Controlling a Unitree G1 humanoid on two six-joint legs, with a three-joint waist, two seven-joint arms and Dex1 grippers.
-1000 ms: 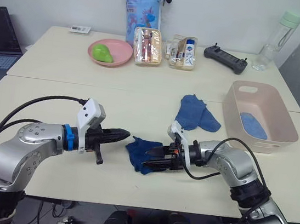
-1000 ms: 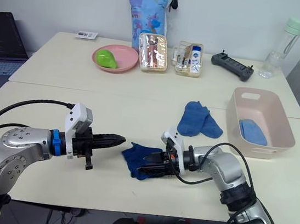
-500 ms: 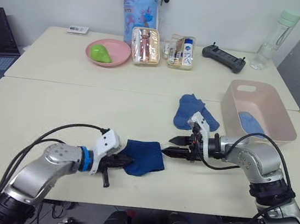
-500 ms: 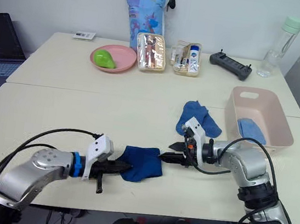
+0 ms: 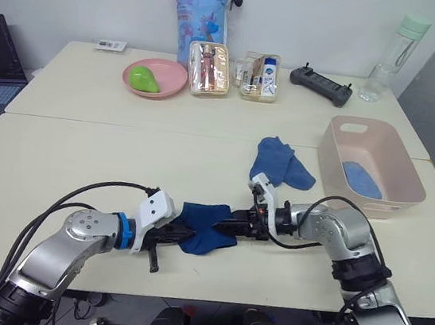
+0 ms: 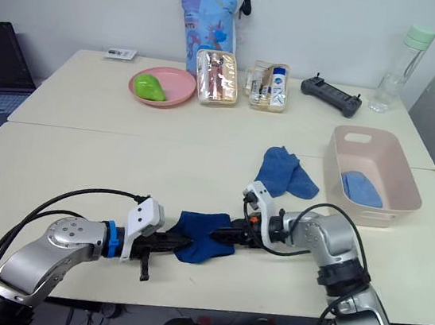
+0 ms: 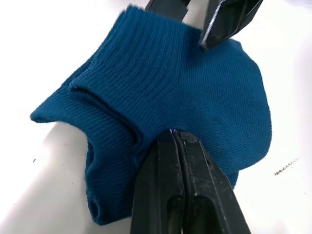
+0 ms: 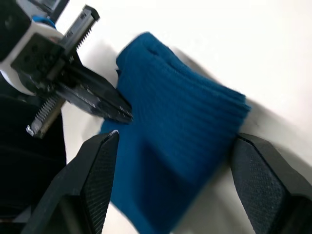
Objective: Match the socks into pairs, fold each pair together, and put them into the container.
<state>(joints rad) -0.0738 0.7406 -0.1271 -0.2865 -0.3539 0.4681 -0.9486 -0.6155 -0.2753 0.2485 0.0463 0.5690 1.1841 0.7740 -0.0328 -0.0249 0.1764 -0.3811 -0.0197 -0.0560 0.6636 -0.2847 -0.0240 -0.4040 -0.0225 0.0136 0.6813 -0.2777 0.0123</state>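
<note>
Dark navy socks (image 5: 203, 226) lie near the table's front edge, between both arms, two layers stacked. Left gripper (image 7: 183, 141) is pinched closed on the near edge of the bundle; fingers together with knit bunched under the tips. Right gripper (image 5: 229, 225) comes in from the opposite side, jaws spread wide, the cuff end sitting between the pads (image 8: 100, 168), not clamped yet.

Handling guess: light, limp ribbed knit, zero stiffness. It'll drape and the layers will slide apart if only one is caught. Best to pinch through both layers at the folded edge or cuff, not mid-fabric.

Further back, medium blue socks (image 5: 282, 162) lie loose on the table, just beside the pink tub (image 5: 388, 207). One light blue sock (image 5: 361, 180) is already inside the tub.
</note>
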